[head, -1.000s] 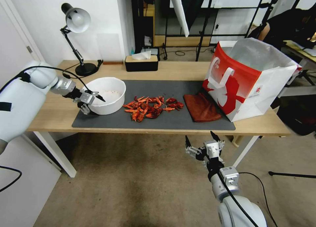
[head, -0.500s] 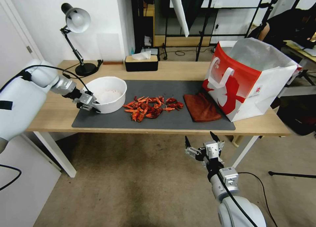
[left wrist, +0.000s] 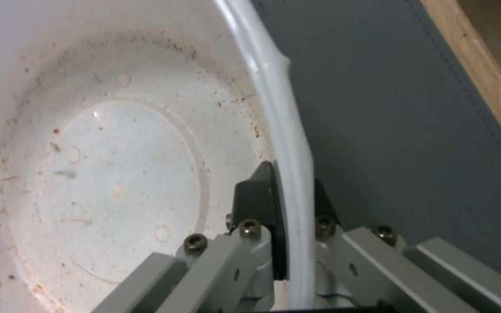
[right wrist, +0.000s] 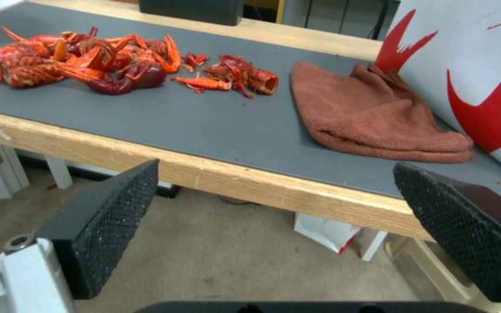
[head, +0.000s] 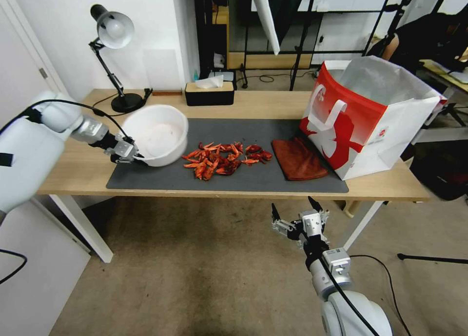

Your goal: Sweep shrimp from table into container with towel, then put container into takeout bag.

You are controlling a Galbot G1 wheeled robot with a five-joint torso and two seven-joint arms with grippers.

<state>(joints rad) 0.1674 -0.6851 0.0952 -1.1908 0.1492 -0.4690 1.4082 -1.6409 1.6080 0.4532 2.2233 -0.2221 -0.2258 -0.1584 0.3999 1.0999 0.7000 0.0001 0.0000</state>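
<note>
We pinch the container (head: 157, 136) rim with our left gripper (head: 127, 152), tipping its mouth toward the front edge of the table. Our right gripper (head: 296, 212), fingers wide, waits below the towel (head: 297, 159).

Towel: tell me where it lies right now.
In the head view the towel lies on the right part of the table's dark mat, between the shrimp on its left and the takeout bag, touching the bag's red front.
</note>
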